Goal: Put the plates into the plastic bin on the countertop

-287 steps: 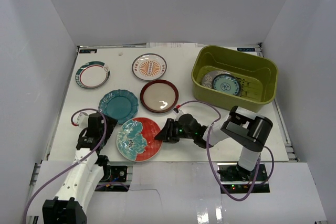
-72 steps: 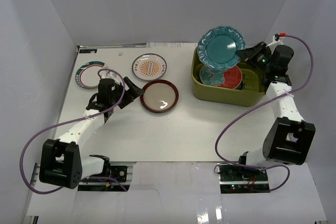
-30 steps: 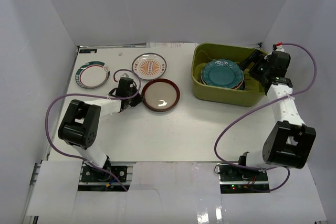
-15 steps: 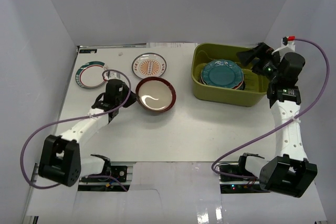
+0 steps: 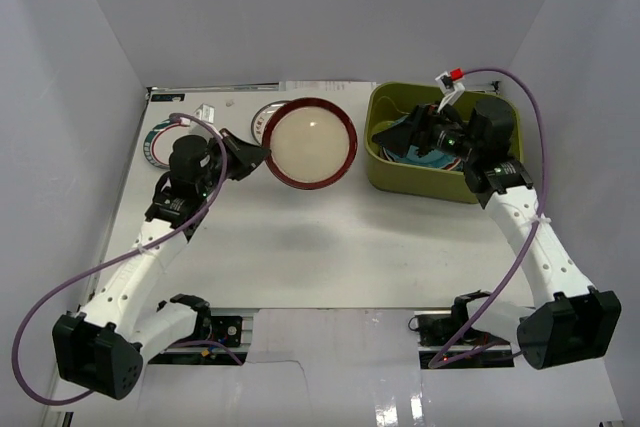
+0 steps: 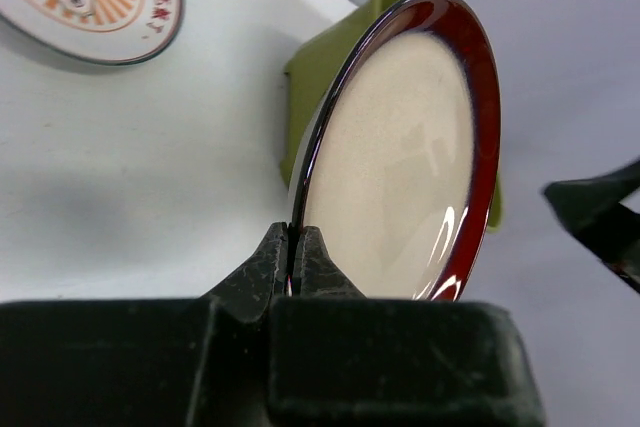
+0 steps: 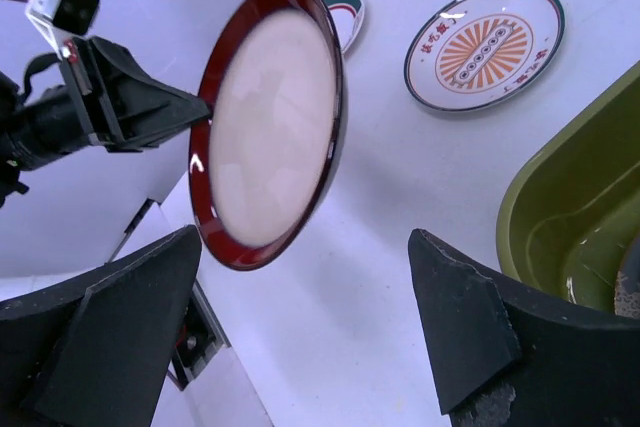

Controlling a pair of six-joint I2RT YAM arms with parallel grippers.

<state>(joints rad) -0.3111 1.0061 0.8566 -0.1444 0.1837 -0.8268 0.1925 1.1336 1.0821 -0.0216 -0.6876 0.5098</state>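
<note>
The dark-red rimmed plate [image 5: 310, 144] is up off the countertop [image 5: 330, 247], tipped only somewhat just to the left of the plastic bin [image 5: 430, 187], its cream face turned upwards. The left gripper [image 6: 293, 247] has it by one spot on the rim only, both fingers pressed tight against the thin edge. That looks to me a slender hold for a glazed dish: any quick swing towards the bin could let it pivot or slide out and drop.

Over the bin's open top hangs the right gripper [image 5: 400, 134], fingers spread wide and holding nothing. It sits right where the plate has to go, so I'd expect a knock between plate and fingers unless it clears off first. The bin's left wall is another snag if the plate comes in too low.

Further left of the bin, the orange sunburst plate [image 7: 487, 44] and the teal-rimmed plate [image 7: 345, 12] lie flat, not yet binned.
</note>
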